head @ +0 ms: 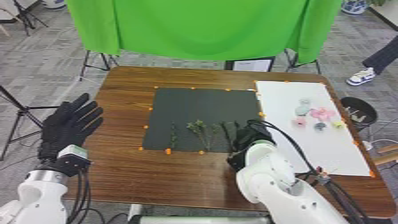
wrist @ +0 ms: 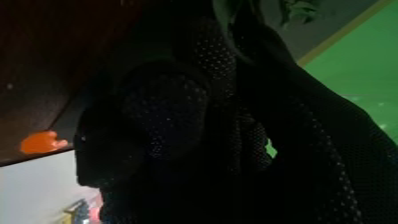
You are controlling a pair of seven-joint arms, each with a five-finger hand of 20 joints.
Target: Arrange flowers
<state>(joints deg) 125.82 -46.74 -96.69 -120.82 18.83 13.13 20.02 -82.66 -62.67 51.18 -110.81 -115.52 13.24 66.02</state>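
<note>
In the head view, the left arm enters from the bottom edge, its forearm near upright; the left hand is beside the table's left edge, fingers extended, slightly apart and pointing away from the robot, holding nothing. The right arm enters at the lower right and slants inward to the black mat. The right hand is low at that mat's near right part, beside the white sheet. Green sprigs lie on the black mat, to the left of the right hand; a green stem is right at its fingers. Pink, yellow and pale flowers lie on the white sheet. In the right wrist view, the glove's fingers are bent inward, and finger and thumb pinch the green stem. Other green leaves are beyond the hand, over the black mat.
</note>
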